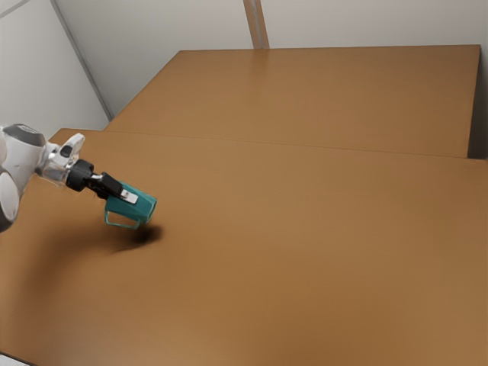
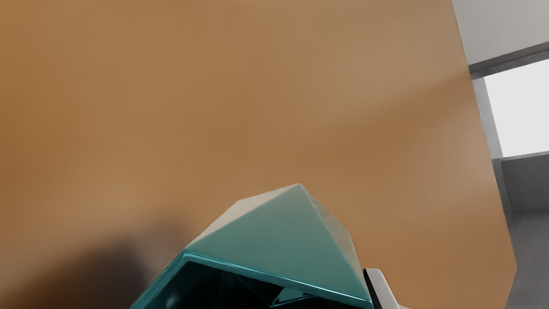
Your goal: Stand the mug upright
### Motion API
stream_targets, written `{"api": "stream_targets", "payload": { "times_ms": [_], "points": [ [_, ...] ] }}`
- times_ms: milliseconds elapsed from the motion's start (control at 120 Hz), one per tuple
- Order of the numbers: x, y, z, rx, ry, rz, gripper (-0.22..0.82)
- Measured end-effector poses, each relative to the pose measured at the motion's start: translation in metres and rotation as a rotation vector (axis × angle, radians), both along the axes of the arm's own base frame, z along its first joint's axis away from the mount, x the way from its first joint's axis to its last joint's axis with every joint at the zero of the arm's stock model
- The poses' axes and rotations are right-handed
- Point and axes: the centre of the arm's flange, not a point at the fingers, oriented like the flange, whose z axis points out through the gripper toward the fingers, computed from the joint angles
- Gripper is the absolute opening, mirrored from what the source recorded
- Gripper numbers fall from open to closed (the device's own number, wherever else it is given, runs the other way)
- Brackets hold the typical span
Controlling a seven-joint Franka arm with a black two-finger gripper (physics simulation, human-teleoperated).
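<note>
The teal, angular mug (image 1: 137,204) is tilted in the exterior view's left part, its handle on the underside and a dark shadow on the table below it. My gripper (image 1: 128,196) is shut on the mug, a light fingertip lying along its side. In the wrist view the mug (image 2: 283,249) shows a pale teal outer face, with its rim and dark inside at the bottom edge. There, one fingertip of the gripper (image 2: 381,289) stands against the mug's side; the other is hidden.
The brown wooden table (image 1: 290,252) extends around the mug, with another brown surface (image 1: 320,99) behind it. Pale walls (image 1: 152,46) stand beyond. In the wrist view, a table edge runs beside a grey floor area (image 2: 532,240).
</note>
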Motion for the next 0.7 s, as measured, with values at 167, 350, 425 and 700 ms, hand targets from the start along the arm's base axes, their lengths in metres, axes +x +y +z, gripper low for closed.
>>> {"api": "stream_targets", "payload": {
  "times_ms": [167, 350, 425, 700],
  "points": [
    [0.024, -0.079, 0.066, 0.150, -0.063, -0.188, -0.17],
    [0.038, -0.154, 0.095, 0.479, -0.067, -0.385, -0.18],
    [0.042, -0.172, 0.103, 0.608, -0.076, -0.429, -0.18],
    [0.045, -0.191, 0.089, 0.876, -0.082, -0.428, -0.18]
  ]
}}
